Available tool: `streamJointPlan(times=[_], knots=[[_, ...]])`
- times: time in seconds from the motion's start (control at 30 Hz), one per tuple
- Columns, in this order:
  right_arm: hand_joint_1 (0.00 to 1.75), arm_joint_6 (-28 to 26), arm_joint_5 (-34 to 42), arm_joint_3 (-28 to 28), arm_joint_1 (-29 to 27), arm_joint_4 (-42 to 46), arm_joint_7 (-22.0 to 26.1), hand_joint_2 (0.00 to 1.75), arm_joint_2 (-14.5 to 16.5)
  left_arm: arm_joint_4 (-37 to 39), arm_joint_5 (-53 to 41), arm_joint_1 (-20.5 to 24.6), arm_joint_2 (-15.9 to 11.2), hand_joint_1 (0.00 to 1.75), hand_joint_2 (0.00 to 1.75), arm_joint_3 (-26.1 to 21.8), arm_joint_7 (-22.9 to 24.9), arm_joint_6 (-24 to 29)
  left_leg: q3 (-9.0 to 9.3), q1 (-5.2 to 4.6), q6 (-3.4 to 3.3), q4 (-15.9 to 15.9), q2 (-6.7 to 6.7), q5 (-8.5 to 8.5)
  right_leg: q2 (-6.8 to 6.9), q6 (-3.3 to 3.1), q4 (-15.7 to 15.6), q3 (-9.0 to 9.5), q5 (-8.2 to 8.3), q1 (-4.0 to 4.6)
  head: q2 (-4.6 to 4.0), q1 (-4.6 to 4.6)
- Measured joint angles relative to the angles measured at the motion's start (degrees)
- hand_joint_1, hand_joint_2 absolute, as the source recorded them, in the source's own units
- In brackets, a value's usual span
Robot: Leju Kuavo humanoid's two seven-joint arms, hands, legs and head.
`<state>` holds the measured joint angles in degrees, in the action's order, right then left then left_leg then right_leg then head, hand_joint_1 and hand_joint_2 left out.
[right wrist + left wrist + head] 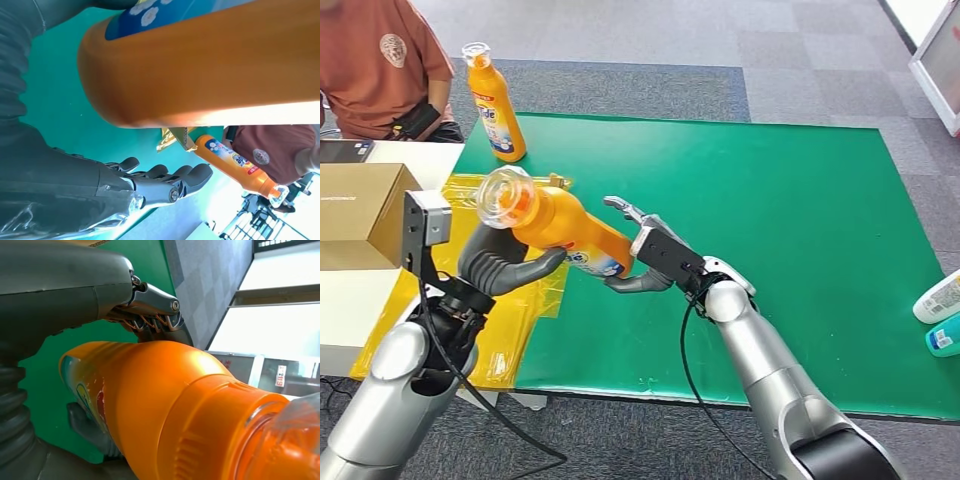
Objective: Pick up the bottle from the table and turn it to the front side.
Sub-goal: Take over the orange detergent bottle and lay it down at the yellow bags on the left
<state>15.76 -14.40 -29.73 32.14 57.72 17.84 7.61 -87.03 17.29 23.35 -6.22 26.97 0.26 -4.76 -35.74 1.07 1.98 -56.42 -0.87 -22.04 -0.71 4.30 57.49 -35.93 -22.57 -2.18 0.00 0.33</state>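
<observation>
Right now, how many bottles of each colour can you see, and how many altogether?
Orange bottles: 2, the held bottle gripped by the left robot hand, and the standing bottle.
White bottles: 1, the white bottle.
Teal bottles: 1, the teal bottle.
Total: 4.

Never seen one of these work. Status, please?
Left hand grips bottle near the cap; right hand at its base. Bottle off the mat, lying sideways. Nothing in the way.
</observation>
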Motion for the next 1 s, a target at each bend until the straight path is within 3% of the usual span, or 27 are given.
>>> streamJointPlan(times=[0.17, 0.3, 0.53, 0.7, 1.0], knots=[[0.0, -0.1, -0.1, 0.1, 0.1, -0.1, -0.2, 1.75, 0.0, -0.1, -2.8, -0.2, 0.0, 1.75, 1.75, -0.3, -0.1, 1.3, 0.0, 0.0, 0.0, 0.0, 0.0, 0.0, 0.0, 0.0, 0.0, 0.0, 0.0, 0.0, 0.0, 0.01], [0.0, -1.0, -0.6, 1.1, 0.1, -0.2, -1.0, 1.75, 0.0, -0.9, -13.2, -1.4, -0.1, 1.75, 1.75, -2.7, -0.1, 4.5, 0.01, 0.0, 0.01, 0.0, 0.0, 0.0, -0.01, 0.0, 0.0, -0.02, 0.0, 0.0, 0.0, 0.01], [0.0, -1.4, -1.9, 4.0, 0.1, 0.3, -3.2, 1.75, 0.2, -3.6, -40.6, -3.0, 2.1, 1.75, 1.75, -9.3, 2.0, 10.1, -0.01, 0.0, 0.0, 0.0, 0.0, 0.02, 0.0, 0.0, 0.0, -0.02, 0.0, 0.0, 0.0, 0.02], [0.0, -1.3, -2.3, 5.5, 0.1, 2.1, -4.6, 1.75, 0.5, -7.0, -67.5, -3.7, 5.1, 1.75, 1.75, -13.3, 3.3, 14.4, -0.02, 0.0, 0.0, 0.0, 0.0, 0.02, 0.01, 0.0, 0.0, -0.02, 0.01, 0.0, 0.0, 0.01], [0.0, -1.2, -2.4, 6.5, 0.1, 2.8, -4.9, 1.75, 0.7, -9.9, -75.3, -4.7, 8.1, 1.75, 1.75, -16.4, 2.7, 15.2, -0.01, 0.0, 0.0, 0.0, 0.0, 0.03, 0.0, -0.01, 0.0, -0.02, 0.02, 0.0, 0.0, 0.01]])
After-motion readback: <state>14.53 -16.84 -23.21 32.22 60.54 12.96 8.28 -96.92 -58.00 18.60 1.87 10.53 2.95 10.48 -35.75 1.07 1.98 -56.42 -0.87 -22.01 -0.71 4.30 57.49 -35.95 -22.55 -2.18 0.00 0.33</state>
